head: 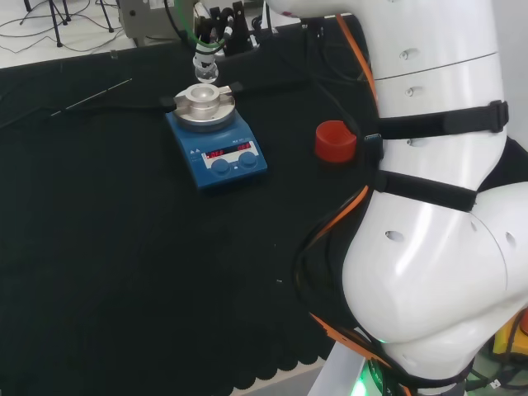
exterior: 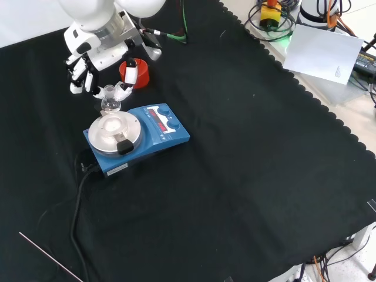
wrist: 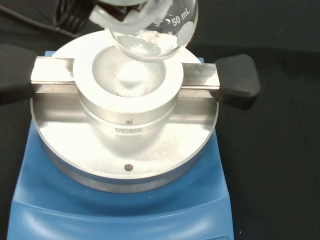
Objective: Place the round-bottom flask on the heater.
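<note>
Black-and-white hand (exterior: pixel 88 61) pinching neck of clear glass round-bottom flask (exterior: pixel 110 102); flask bulb hanging just above metal well of blue heater (exterior: pixel 136 138). Red ribbed ring (head: pixel 335 141) near heater.

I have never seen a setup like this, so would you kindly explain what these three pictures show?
This is one white robot arm with a humanlike hand, working at a bench under black cloth. One picture looks over the arm from behind, one looks down from the front, and one is taken at the wrist. On the cloth stand a blue heater with a metal bowl-shaped top and a red ring stand. The hand holds a small round glass flask just above the heater, not yet set into it.
</note>
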